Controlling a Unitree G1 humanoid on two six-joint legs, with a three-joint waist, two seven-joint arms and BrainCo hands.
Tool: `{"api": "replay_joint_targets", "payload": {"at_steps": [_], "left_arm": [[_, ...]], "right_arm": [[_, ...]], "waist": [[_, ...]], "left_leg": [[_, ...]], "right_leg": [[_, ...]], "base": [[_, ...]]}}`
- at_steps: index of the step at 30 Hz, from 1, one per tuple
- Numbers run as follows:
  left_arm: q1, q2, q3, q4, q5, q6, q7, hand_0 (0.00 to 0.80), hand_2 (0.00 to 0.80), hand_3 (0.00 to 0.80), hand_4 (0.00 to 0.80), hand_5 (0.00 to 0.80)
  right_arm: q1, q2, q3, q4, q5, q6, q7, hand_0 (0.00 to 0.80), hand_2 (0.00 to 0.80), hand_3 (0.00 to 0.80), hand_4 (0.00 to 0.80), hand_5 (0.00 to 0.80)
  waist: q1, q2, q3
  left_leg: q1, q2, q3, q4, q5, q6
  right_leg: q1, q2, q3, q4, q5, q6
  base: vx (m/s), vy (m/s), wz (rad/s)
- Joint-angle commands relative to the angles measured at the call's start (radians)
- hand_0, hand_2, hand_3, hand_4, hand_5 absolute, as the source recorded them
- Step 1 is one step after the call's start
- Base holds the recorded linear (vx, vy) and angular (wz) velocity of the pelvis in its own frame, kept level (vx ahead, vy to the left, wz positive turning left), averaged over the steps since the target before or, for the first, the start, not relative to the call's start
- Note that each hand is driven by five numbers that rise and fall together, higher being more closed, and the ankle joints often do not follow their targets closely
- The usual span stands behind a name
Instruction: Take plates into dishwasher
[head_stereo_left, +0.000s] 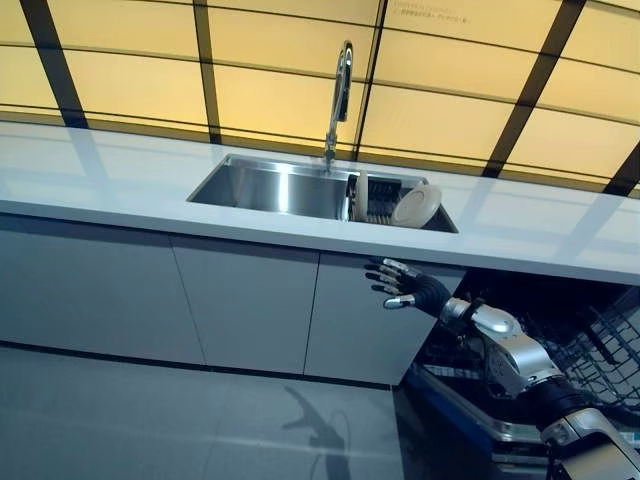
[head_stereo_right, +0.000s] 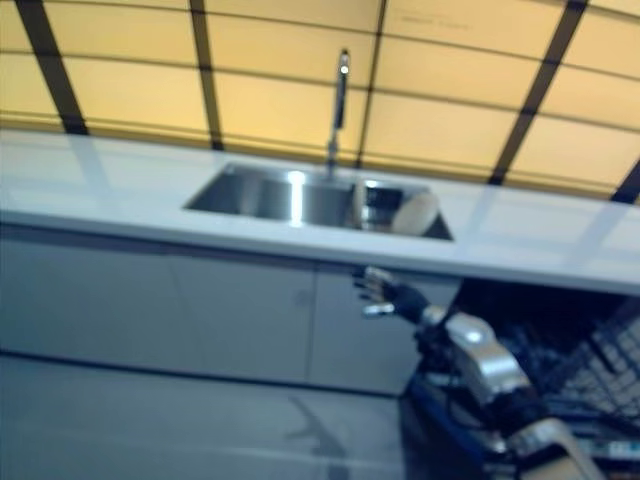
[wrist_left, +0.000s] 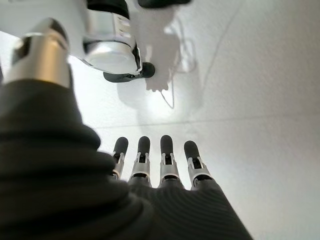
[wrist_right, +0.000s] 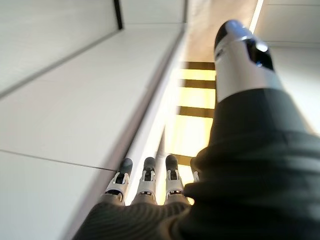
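Observation:
A cream plate (head_stereo_left: 416, 206) leans on edge in a dark rack (head_stereo_left: 378, 203) at the right end of the steel sink (head_stereo_left: 270, 188). My right hand (head_stereo_left: 398, 284) hangs open and empty below the counter edge, just under the plate and in front of the cabinet doors. The open dishwasher (head_stereo_left: 560, 330) with its wire rack (head_stereo_left: 600, 345) lies at lower right, behind my right arm. My left hand (wrist_left: 160, 165) shows only in the left wrist view, fingers straight, holding nothing, over the pale floor.
A tall chrome tap (head_stereo_left: 340, 100) stands behind the sink. The white counter (head_stereo_left: 110, 175) runs left and right, with grey cabinet doors (head_stereo_left: 245, 300) beneath. Yellow-lit panes with dark bars (head_stereo_left: 450, 110) fill the wall behind.

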Motion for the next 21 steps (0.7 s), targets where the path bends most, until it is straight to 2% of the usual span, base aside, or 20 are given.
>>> {"api": "replay_joint_targets", "payload": {"at_steps": [1,4,9,13,14,15,16,17,18,19,20,21], "left_arm": [[-0.033,0.007,-0.034,0.029,-0.012,-0.001,0.016,0.000,0.000,0.000,0.000,0.000],[-0.050,0.018,-0.045,0.021,-0.010,0.010,0.014,0.000,0.000,0.000,0.000,0.000],[-0.056,0.023,-0.045,0.027,-0.003,0.016,0.009,0.000,0.000,0.000,0.000,0.000],[-0.059,0.025,-0.045,0.041,0.002,0.014,0.003,0.000,0.000,0.000,0.000,0.000],[-0.064,0.028,-0.047,0.051,0.012,0.011,0.001,0.000,0.000,0.000,0.000,0.000],[-0.065,0.028,-0.047,0.053,0.014,0.012,0.000,0.000,0.000,0.000,0.000,0.000],[-0.070,0.030,-0.046,0.061,0.023,0.014,-0.001,0.000,0.000,0.000,0.000,0.000],[-0.071,0.037,-0.040,0.061,0.031,0.021,0.001,0.000,0.000,0.000,0.000,0.000],[-0.071,0.038,-0.039,0.060,0.031,0.023,0.002,0.000,0.000,0.000,0.000,0.000],[-0.070,0.041,-0.037,0.056,0.026,0.026,0.003,0.000,0.000,0.000,0.000,0.000],[-0.067,0.046,-0.035,0.049,0.033,0.026,-0.004,0.000,0.000,0.000,0.000,0.000],[-0.068,0.050,-0.043,0.049,0.039,0.021,-0.008,0.000,0.000,0.000,0.000,0.000]], "right_arm": [[-0.054,-0.004,-0.052,-0.034,0.066,-0.082,0.014,0.000,0.000,0.000,0.000,0.000],[-0.048,-0.008,-0.077,-0.049,0.066,-0.089,0.007,0.000,0.000,0.000,0.000,0.000],[-0.064,-0.037,-0.111,-0.036,0.103,-0.105,0.011,0.000,0.000,0.000,0.000,0.000],[-0.079,-0.051,-0.133,-0.017,0.134,-0.129,-0.010,0.000,0.000,0.000,0.000,0.000],[-0.065,-0.048,-0.151,-0.017,0.132,-0.141,-0.028,0.000,0.000,0.000,0.000,0.000],[-0.063,-0.048,-0.153,-0.019,0.132,-0.142,-0.032,0.000,0.000,0.000,0.000,0.000],[-0.050,-0.045,-0.163,-0.026,0.130,-0.148,-0.041,0.000,0.000,0.000,0.000,0.000],[-0.042,-0.053,-0.172,-0.024,0.144,-0.152,-0.046,0.000,0.000,0.000,0.000,0.000],[-0.043,-0.057,-0.172,-0.022,0.148,-0.153,-0.047,0.000,0.000,0.000,0.000,0.000],[-0.051,-0.073,-0.173,-0.008,0.162,-0.155,-0.049,0.000,0.000,0.000,0.000,0.000],[-0.074,-0.107,-0.182,0.015,0.198,-0.153,-0.063,0.000,0.000,0.000,0.000,0.000],[-0.089,-0.129,-0.197,0.024,0.227,-0.143,-0.074,0.000,0.000,0.000,0.000,0.000]], "waist": [[0.023,-0.004,-0.089],[0.022,-0.011,-0.112],[0.029,-0.031,-0.136],[0.038,-0.047,-0.154],[0.036,-0.043,-0.160],[0.036,-0.043,-0.161],[0.020,-0.027,-0.156],[-0.016,0.002,-0.133],[-0.019,0.008,-0.133],[-0.037,0.017,-0.118],[-0.067,0.021,-0.096],[-0.086,0.012,-0.083]], "left_leg": [[-0.074,-0.035,0.035,-0.061,0.086,0.022],[-0.066,-0.041,0.029,-0.055,0.072,0.027],[-0.073,-0.070,0.015,-0.027,0.037,0.046],[-0.080,-0.102,0.023,-0.021,0.018,0.087],[-0.060,-0.122,0.022,-0.043,0.011,0.113],[-0.057,-0.125,0.022,-0.046,0.010,0.116],[-0.026,-0.127,0.013,-0.063,0.005,0.123],[0.044,-0.116,-0.003,-0.083,-0.012,0.126],[0.049,-0.110,-0.004,-0.086,-0.011,0.125],[0.089,-0.107,-0.017,-0.096,-0.019,0.123],[0.155,-0.108,-0.043,-0.118,-0.034,0.115],[0.193,-0.118,-0.070,-0.128,-0.059,0.111]], "right_leg": [[0.101,-0.084,-0.063,0.011,0.043,0.087],[0.094,-0.107,-0.095,0.025,0.063,0.100],[0.096,-0.137,-0.100,0.041,0.104,0.118],[0.095,-0.167,-0.096,0.152,0.198,0.154],[0.063,-0.177,-0.087,0.320,0.328,0.178],[0.050,-0.179,-0.083,0.343,0.338,0.182],[-0.023,-0.176,-0.076,0.464,0.402,0.192],[-0.183,-0.179,-0.089,0.632,0.422,0.188],[-0.200,-0.176,-0.090,0.636,0.428,0.186],[-0.280,-0.182,-0.101,0.629,0.423,0.176],[-0.380,-0.185,-0.132,0.521,0.380,0.160],[-0.414,-0.181,-0.139,0.415,0.360,0.157]], "base": [[0.194,0.050,-0.17],[0.197,0.065,-0.10],[0.141,0.076,0.03],[0.123,0.120,-0.05],[0.111,0.144,-0.03],[0.173,0.205,-0.11],[0.247,0.247,-0.05],[0.253,0.243,0.03],[0.248,0.185,0.47],[0.267,0.007,0.73],[0.396,-0.077,0.63],[0.346,-0.131,0.33]]}}
